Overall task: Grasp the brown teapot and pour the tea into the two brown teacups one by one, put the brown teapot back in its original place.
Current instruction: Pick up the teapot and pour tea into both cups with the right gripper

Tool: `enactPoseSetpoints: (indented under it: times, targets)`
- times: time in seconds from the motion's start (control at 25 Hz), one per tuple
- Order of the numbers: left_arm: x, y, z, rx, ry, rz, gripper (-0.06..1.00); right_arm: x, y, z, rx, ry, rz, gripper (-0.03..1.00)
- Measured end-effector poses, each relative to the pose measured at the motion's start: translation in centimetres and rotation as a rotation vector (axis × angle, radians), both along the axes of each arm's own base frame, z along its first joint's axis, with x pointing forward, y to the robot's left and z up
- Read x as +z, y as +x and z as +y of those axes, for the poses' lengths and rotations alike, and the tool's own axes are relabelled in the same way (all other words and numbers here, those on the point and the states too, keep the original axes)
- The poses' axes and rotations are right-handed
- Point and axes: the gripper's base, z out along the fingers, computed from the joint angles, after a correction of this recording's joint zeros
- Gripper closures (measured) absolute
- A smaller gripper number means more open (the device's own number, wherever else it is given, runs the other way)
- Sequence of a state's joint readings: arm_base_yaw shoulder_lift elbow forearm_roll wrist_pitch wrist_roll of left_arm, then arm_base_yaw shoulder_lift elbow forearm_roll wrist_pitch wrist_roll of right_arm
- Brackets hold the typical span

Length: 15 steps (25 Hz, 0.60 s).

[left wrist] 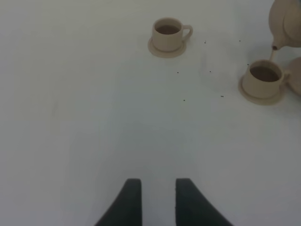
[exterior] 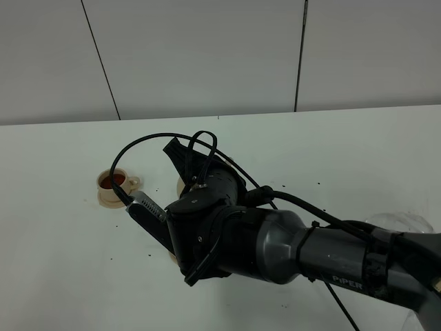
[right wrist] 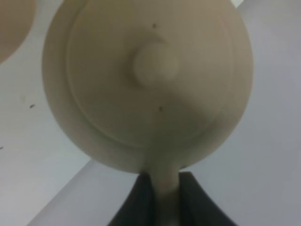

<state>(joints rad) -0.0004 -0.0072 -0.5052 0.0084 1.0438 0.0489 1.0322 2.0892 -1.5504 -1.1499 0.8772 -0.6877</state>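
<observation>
Two dark fingers of the right gripper [right wrist: 162, 200] are clenched on the loop handle of the squat beige ceramic teapot [right wrist: 148, 82], tilted with its spout over one small beige teacup [left wrist: 263, 79]. Empty, the left gripper [left wrist: 157, 202] hangs slightly parted above the white table [left wrist: 94, 117].

Even, soft overhead light is seen; shadows are faint. The brown teapot [right wrist: 148, 82] is blurred close-up in the right wrist view.

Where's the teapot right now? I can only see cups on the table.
The brown teapot is in the air, held by its handle in the right gripper. In the left wrist view its spout hangs just above the nearer teacup, beside an empty saucer.
</observation>
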Motion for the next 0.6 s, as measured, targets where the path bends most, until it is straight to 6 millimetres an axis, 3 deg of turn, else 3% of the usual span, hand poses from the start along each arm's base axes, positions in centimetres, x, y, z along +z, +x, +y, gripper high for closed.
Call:
enactPoseSetpoints:
  times: [0.6]
  targets:
    - [0.00, 0.00, 0.00, 0.000, 0.000, 0.000, 0.70, -0.05, -0.06, 0.04, -0.005, 0.012, 0.007, 0.87]
